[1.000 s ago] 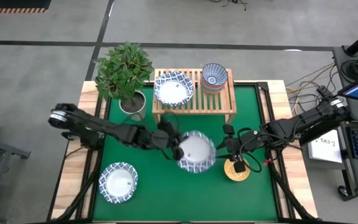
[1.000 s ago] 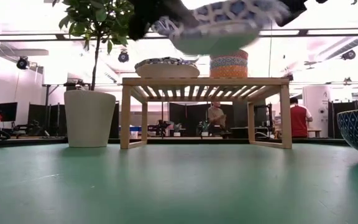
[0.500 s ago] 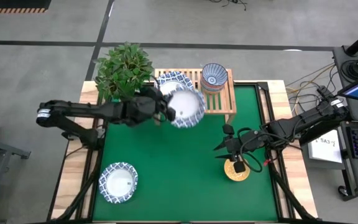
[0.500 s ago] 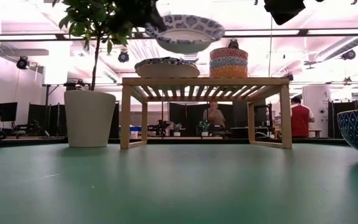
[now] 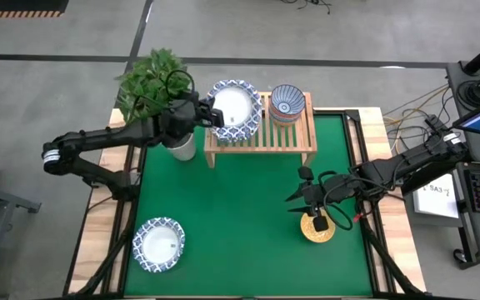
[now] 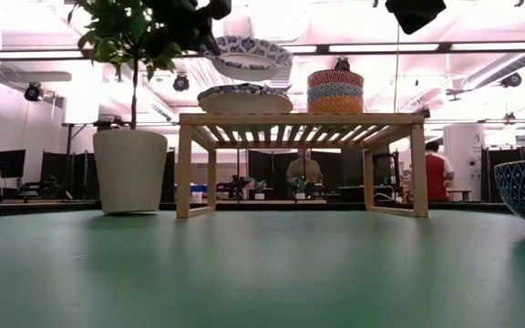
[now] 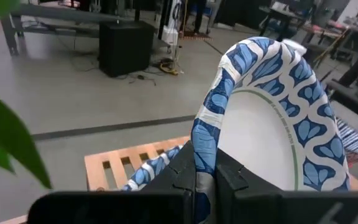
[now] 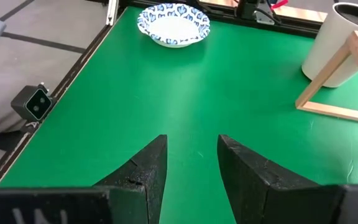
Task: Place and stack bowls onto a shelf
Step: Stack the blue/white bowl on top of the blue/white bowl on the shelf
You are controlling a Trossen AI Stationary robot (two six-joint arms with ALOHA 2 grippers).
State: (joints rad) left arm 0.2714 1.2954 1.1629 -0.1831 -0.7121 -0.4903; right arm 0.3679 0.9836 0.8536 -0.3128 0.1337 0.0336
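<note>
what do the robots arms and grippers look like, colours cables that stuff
Both arms are dark, near black, built from slim jointed links. The left arm has a silvery ring at the joint by the table edge. The right arm trails loose black cables, with a bit of red wire near its wrist. The right gripper has two broad, wedge-shaped black fingers with a rough matte surface. The left gripper looks similarly dark and blocky.

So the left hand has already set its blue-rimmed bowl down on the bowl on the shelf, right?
Not yet. The low view shows the left hand holding its blue-rimmed bowl in the air above the bowl on the shelf, with a clear gap between them.
</note>
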